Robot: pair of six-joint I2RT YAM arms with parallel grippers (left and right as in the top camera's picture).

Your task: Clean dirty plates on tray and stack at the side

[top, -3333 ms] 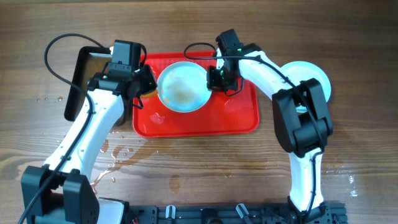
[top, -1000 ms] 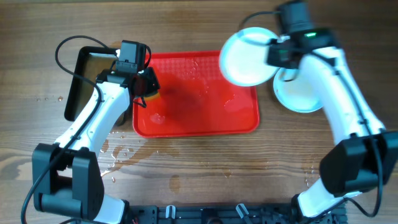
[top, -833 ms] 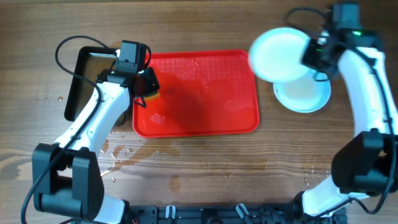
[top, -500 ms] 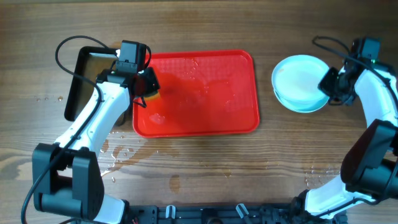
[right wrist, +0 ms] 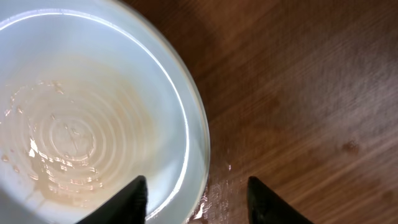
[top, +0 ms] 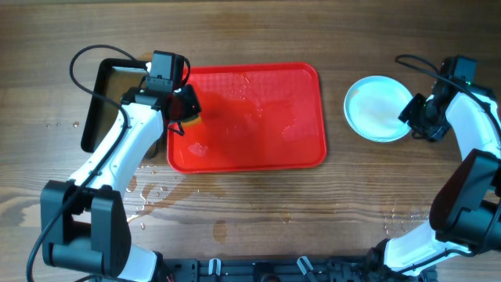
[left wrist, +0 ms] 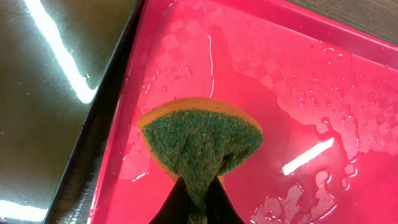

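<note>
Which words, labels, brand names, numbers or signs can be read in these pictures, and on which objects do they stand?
None: no text, number or sign can be read in any view.
The red tray, the stacked plates, the sponge and the black pan bear no print. The tray shows only a faint checked pattern.

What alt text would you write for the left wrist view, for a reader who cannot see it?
The left gripper pinches a folded green-and-yellow sponge over the wet red tray. A black pan of dark liquid lies beside the tray, at the picture's left.
</note>
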